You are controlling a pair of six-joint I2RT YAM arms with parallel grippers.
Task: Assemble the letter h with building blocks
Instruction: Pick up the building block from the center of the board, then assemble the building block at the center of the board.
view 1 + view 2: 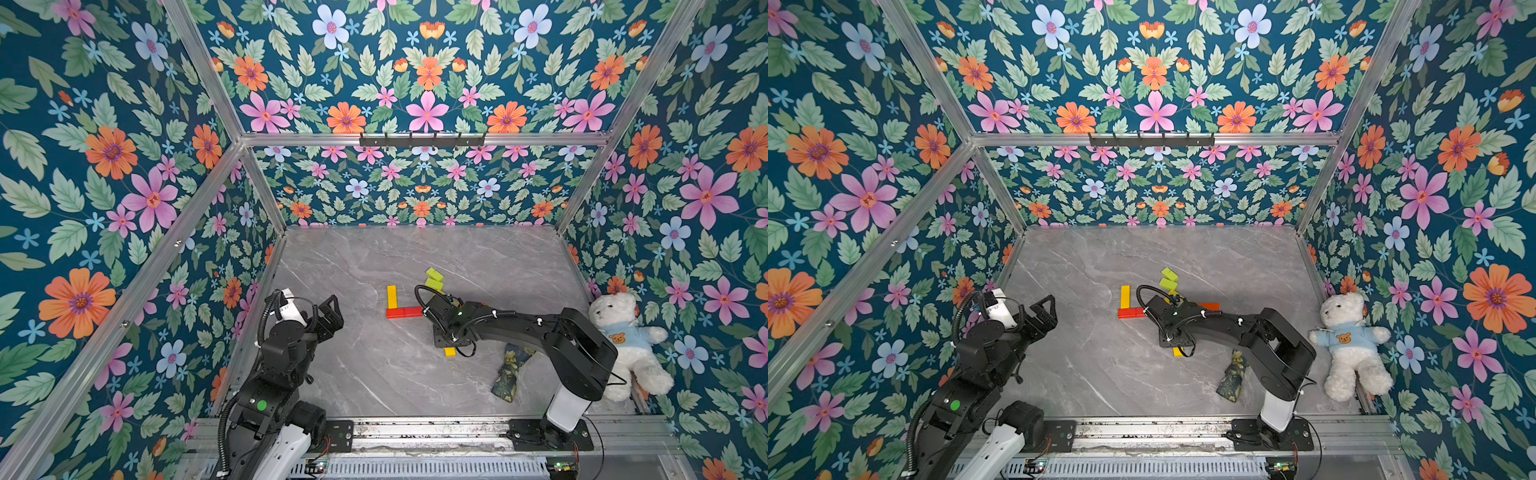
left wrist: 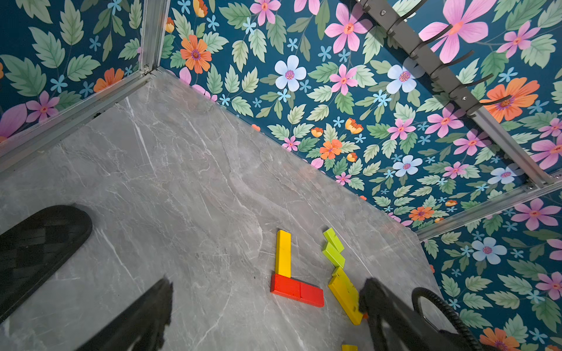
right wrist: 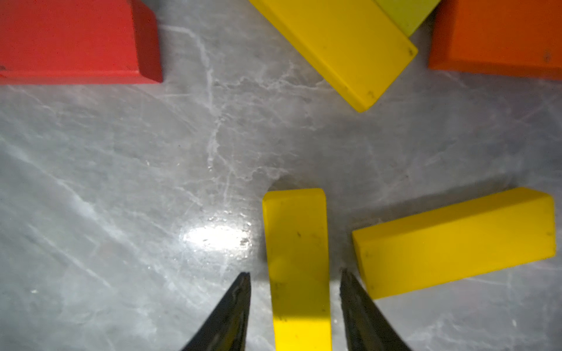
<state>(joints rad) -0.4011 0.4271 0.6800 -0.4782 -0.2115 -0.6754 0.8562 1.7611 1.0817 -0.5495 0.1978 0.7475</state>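
Note:
A yellow bar (image 1: 392, 296) lies mid-table with two red blocks (image 1: 404, 312) end to end at its near end, making an L. Two lime-green blocks (image 1: 434, 279) lie just behind my right arm. My right gripper (image 3: 295, 273) points down at the table, open, with a slim gap on each side of a yellow block (image 3: 296, 243) that lies between its fingers. Another yellow block (image 3: 456, 240) lies beside it, and a long yellow bar (image 3: 340, 51) and an orange block (image 3: 498, 36) lie farther off. My left gripper (image 1: 328, 309) hovers open and empty at the left.
A white teddy bear (image 1: 623, 345) in a blue shirt sits against the right wall. A dark floral cloth scrap (image 1: 509, 374) lies under my right arm. Floral walls enclose the grey marble table (image 1: 374, 374), and a hook rail (image 1: 422, 140) hangs on the back wall.

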